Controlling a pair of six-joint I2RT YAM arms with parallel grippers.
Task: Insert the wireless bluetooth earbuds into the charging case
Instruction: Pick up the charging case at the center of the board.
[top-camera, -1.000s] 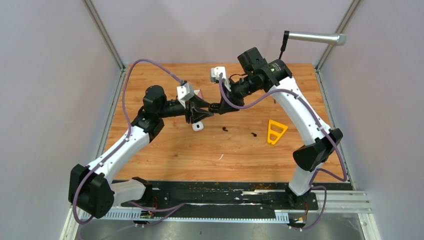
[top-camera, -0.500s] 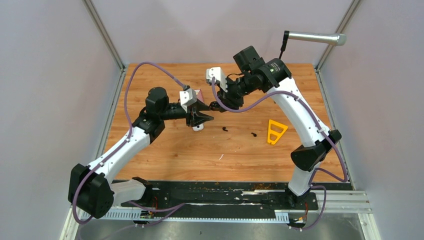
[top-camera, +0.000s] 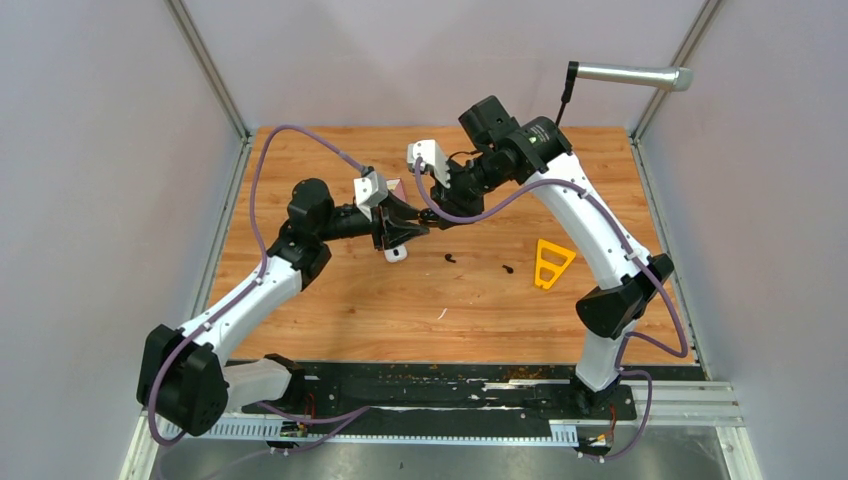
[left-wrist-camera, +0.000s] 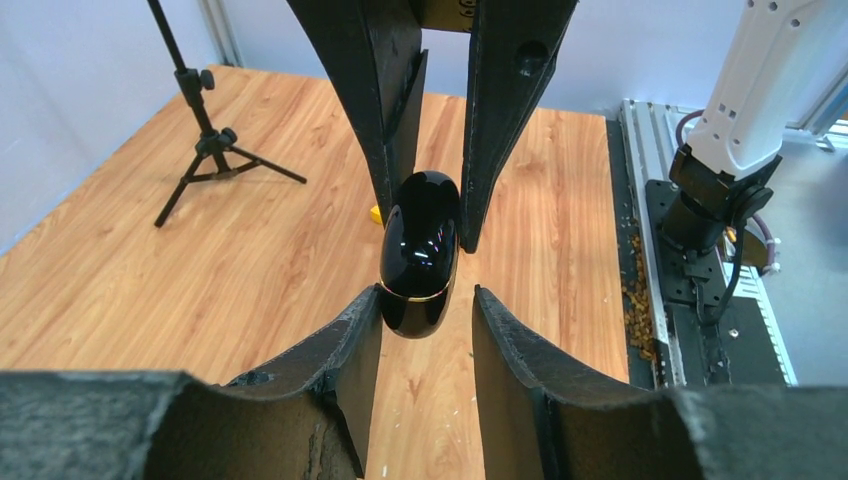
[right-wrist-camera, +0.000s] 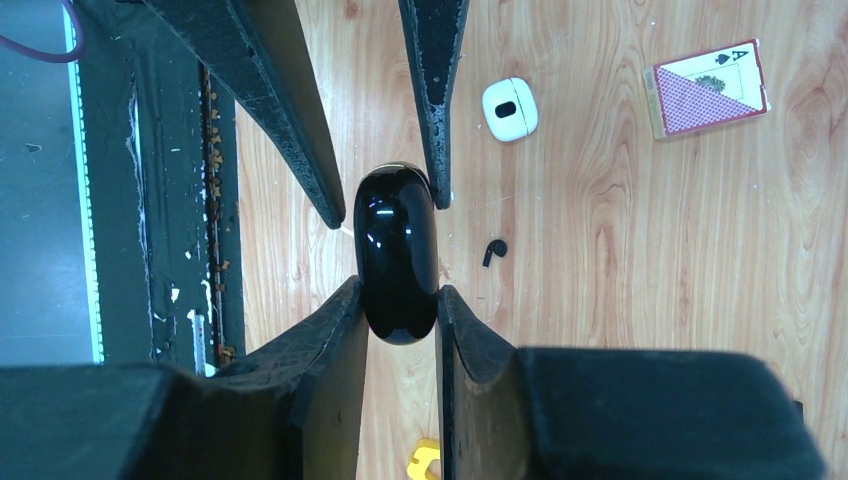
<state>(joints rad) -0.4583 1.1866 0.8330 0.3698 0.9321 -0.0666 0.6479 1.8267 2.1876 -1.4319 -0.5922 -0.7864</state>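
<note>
Right gripper (right-wrist-camera: 397, 296) is clamped on the black charging case (right-wrist-camera: 397, 255). It pinches the sides near one end and holds the case up in the air over the table. The left gripper (left-wrist-camera: 425, 298) comes at it from the opposite end with its jaws partway apart, straddling the case's other end. One finger touches the shell and the other has a sliver of gap, so it's not really gripping.

The case is a glossy, pill-shaped pebble with a thin gold line at the seam. Lid looks shut, so can't tell what's inside. The gripper fingers are matte black, rough and wedge-shaped.

Down on the wood-grain table (top-camera: 330, 300) sits a white charging case (right-wrist-camera: 510, 108). It's a smooth rounded square, closed, with a dark oval mark on top. Near it lies a black earbud (right-wrist-camera: 494, 250), tiny and hooked, on the bare wood. The top view shows a second black earbud (top-camera: 507, 268) further right, beside a yellow plastic triangle (top-camera: 552, 263) with cut-outs. A boxed deck of cards with an ace of spades on the box lies flat past the white case.
</note>
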